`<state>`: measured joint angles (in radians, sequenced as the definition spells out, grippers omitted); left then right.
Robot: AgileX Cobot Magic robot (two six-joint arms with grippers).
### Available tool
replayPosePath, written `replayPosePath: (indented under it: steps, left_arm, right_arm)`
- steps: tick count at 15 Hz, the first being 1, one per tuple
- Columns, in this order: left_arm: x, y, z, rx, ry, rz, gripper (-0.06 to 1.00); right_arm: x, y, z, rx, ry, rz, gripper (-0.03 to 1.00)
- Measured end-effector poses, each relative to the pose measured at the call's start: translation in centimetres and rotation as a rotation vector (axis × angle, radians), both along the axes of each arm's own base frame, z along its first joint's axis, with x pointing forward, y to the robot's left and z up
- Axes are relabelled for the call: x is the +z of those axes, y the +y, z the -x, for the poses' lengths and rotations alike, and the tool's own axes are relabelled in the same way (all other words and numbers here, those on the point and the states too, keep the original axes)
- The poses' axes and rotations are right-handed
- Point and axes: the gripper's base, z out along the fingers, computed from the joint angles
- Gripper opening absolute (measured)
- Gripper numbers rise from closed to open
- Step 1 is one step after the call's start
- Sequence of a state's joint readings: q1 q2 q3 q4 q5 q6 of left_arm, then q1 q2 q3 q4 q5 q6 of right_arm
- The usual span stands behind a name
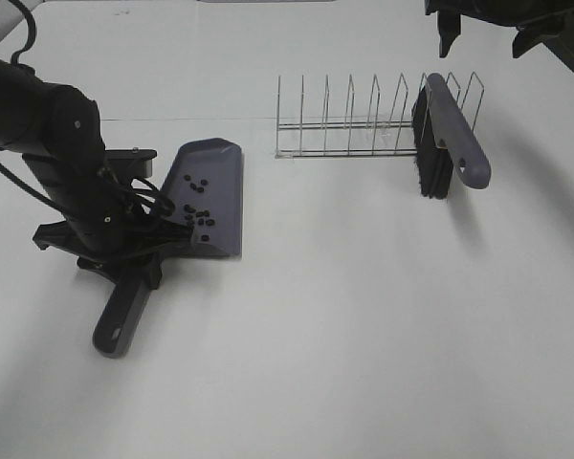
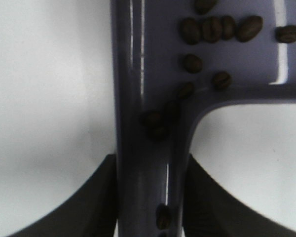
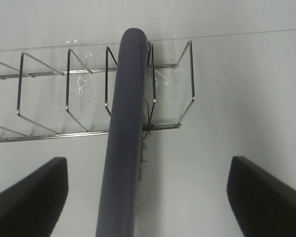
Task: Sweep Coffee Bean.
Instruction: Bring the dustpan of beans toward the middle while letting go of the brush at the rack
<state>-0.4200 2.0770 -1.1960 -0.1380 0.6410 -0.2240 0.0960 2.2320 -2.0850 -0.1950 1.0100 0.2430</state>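
Observation:
The grey-purple dustpan [image 1: 213, 191] lies flat on the white table, left of centre. Several coffee beans [image 1: 197, 215] rest inside it, bunched toward the handle end; the left wrist view shows the beans [image 2: 212, 29] close up. My left gripper [image 1: 139, 239] is shut on the dustpan handle [image 2: 150, 187], one finger on each side of it. The brush [image 1: 447, 143] stands slotted in the wire rack [image 1: 349, 129], handle up. My right gripper [image 1: 488, 33] hangs open above and behind the brush, its fingers [image 3: 29, 197] spread wide on either side of the brush handle [image 3: 124, 138] without touching it.
The wire rack [image 3: 64, 94] sits taped to the table at the back, right of centre. The dustpan's handle end [image 1: 122, 320] points toward the front left. White table surface [image 1: 383, 325] extends across the front and right.

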Motion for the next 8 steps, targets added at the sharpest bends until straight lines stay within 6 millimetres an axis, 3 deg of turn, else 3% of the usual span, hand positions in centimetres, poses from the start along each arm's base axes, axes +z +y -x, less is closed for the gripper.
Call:
replayPosePath:
  steps: [4, 8]
  left_arm:
    - [-0.26, -0.01, 0.01, 0.002, 0.006, -0.001, 0.33]
    - [-0.09, -0.27, -0.20, 0.013, -0.013, 0.015, 0.64]
  right_arm:
    - [-0.16, -0.06, 0.30, -0.007, 0.037, 0.003, 0.75]
    - [-0.35, -0.11, 0.58, -0.014, 0.073, 0.007, 0.75]
